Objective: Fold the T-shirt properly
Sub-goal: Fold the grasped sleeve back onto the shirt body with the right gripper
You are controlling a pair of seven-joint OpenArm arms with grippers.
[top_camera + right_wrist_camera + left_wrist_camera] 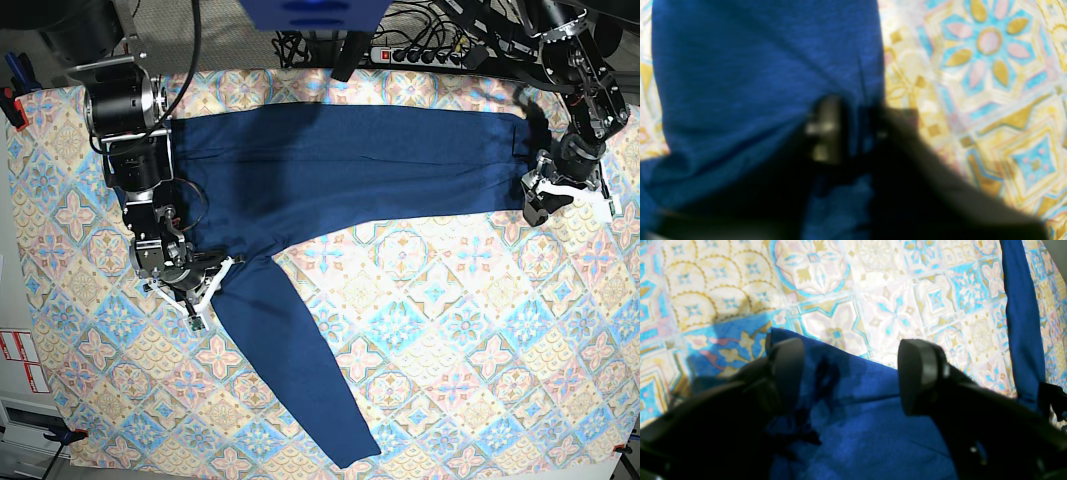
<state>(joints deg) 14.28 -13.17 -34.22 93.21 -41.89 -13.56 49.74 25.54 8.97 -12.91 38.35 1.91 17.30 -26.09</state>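
On the table, pastel tile-patterned tablecloth (440, 330) spread flat, covering nearly the whole top; blue, yellow and pink medallions, slightly washed out in both wrist views. Beyond the far edge: power strip (425, 52) with a tangle of cables, blue housing (312, 12) overhead at top centre. Red-and-white label (22, 360) on the frame at base-view left.

T-shirt (340, 170) laid out across the far half of the cloth, body running side to side, one long sleeve angling down toward the near edge, mostly smooth.

Right gripper (848, 128) at the seam where that sleeve meets the body, base-view left; jaws pinched together on a fold of the navy knit, fabric bunched between them. View blurred, finger detail not legible.

Left gripper (850, 373) at the opposite end of the shirt, base-view right; jaws spread wide over the fabric edge, nothing clamped.
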